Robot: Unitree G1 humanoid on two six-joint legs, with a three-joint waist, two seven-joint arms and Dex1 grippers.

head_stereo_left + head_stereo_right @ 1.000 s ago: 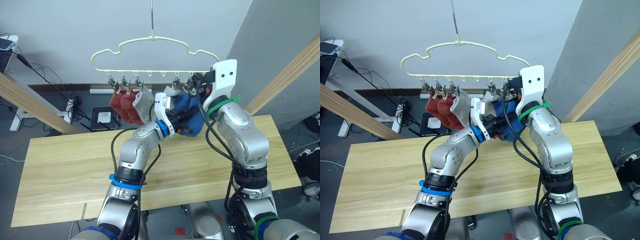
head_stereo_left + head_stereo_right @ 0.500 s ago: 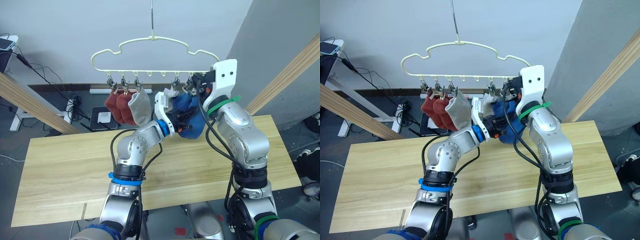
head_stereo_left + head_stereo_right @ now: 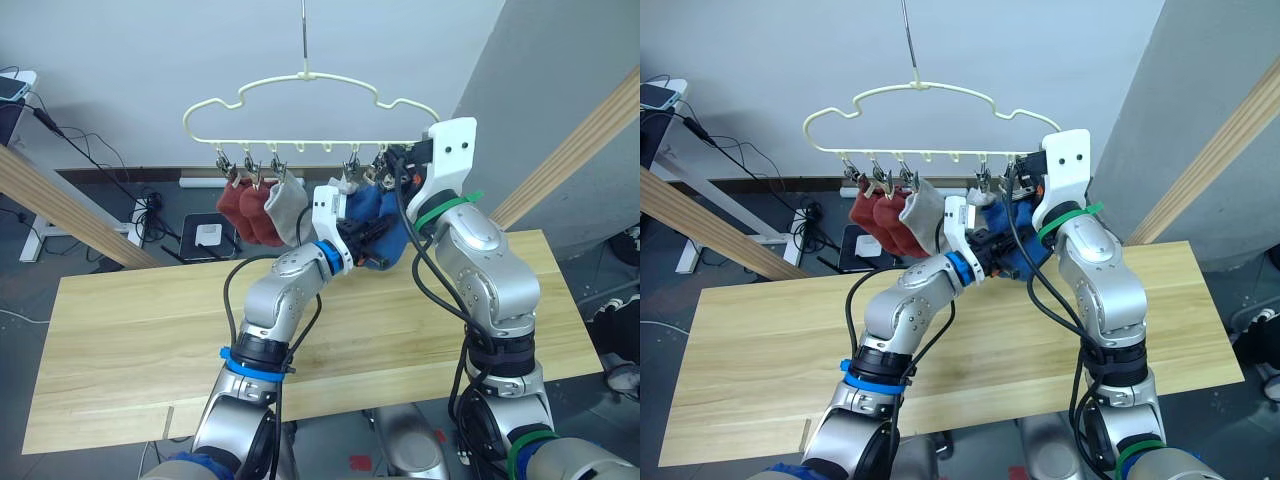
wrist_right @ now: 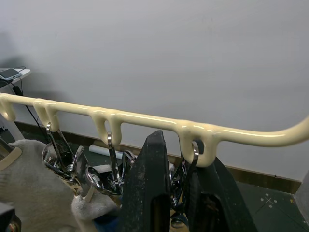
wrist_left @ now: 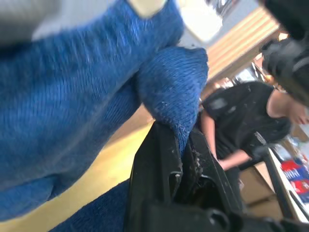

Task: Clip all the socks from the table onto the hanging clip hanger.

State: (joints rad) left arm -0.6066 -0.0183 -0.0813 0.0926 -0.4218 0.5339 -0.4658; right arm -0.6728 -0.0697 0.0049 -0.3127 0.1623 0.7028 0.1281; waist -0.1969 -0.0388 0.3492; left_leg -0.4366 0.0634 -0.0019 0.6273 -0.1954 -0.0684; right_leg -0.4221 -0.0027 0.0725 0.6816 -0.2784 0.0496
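Socks [image 3: 262, 210] already hang from the clip hanger [image 3: 310, 110] above the table's [image 3: 130, 330] far edge: two brick red, light grey ones, and blue. We hold our left pincer [image 5: 181, 145] clamped on the last blue sock's [image 5: 87, 96] soft knit hem, while our right pincer [image 4: 178, 188] straddles the end metal clip [image 4: 193, 159]; whether it is pressing, we cannot tell. We judge the hem must be fed straight and deep between the opened clip's jaws before either grip lets go. The hanger is thin, pale yellow wire with a wavy top.
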